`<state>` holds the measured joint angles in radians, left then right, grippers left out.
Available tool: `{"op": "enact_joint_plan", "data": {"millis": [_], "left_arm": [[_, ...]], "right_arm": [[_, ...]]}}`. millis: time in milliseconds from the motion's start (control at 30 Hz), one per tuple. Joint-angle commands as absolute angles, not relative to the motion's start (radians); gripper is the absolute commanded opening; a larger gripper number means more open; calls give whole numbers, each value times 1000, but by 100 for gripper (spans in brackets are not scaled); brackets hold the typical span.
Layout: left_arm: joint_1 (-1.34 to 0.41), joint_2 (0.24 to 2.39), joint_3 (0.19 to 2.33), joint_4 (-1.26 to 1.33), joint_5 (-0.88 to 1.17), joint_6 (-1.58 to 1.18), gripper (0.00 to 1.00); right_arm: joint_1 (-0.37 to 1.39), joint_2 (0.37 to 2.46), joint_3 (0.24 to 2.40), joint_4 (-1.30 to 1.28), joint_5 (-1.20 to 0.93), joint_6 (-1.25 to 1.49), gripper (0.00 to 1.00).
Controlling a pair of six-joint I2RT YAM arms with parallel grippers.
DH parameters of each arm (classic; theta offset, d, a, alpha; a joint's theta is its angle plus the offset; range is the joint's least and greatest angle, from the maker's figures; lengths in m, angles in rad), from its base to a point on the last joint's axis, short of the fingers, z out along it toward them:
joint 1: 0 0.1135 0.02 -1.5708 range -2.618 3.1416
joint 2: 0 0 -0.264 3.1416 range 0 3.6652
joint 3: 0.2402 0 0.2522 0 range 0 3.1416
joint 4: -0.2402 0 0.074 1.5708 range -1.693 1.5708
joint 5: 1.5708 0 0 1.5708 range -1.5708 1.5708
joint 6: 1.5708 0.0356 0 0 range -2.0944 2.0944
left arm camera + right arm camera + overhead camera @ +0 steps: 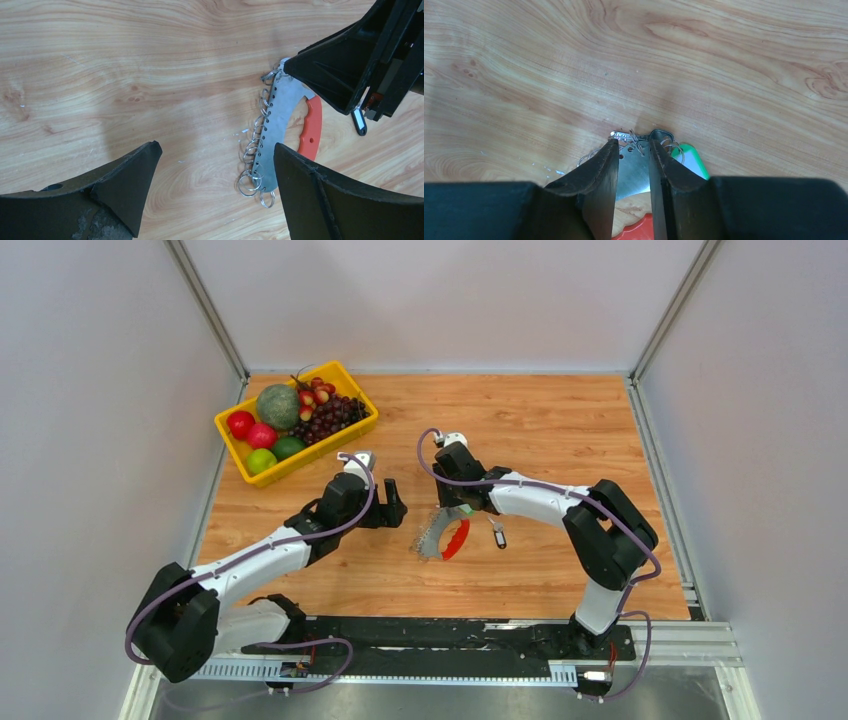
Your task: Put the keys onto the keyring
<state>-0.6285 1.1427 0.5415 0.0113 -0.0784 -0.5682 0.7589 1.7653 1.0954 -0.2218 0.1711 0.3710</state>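
Hard to see: the key (pixel 498 534) is mostly lost in the wrist views. L cam shows only its dark head, poking out below the R gripper (pixel 633 141) body, blade covered. In R cam I can't pick it out for sure. A silver sliver and a dark rounded bit sit just past the fingertips, tangled w/ wire rings, too small to call. Overhead, the key is a tiny thing flat on the table (pixel 560 430), just off the outer side of the R jaws, beside the keyring (pixel 277 135) w/ a gap between.

Keyring is cut off too. In R cam the red part runs out the bottom edge and the green bit is half behind one finger. In L cam the grey plate's near end goes behind an L finger (pixel 340 200), and its far end is under the R gripper tip.

Jaws:
- R jaws are closed on the grey plate, which fills the gap between the fingers.
- L gripper (pixel 216 150) jaws are spread wide, nothing in them. The keyring lies ahead of them toward one finger, rings fanned along the plate's edge, not touching as far as I can tell.

Around: a yellow basket (pixel 310 455) of fruit (pixel 290 410) sits well away from both jaws, at the far corner on the L side. Nothing lies between the two grippers except the keyring.
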Motion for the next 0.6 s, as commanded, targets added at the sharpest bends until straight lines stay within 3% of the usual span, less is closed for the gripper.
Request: {"op": "enact_joint_plan", "data": {"millis": [0,567], "left_arm": [[-629,1133,536,52,-61,-575,95],[-630,1138,543,49,-63,-571,95]], "right_arm": [[765,1742,1100,-182,182,354,31],[766,1784,1099,-180,182,363,25]]}}
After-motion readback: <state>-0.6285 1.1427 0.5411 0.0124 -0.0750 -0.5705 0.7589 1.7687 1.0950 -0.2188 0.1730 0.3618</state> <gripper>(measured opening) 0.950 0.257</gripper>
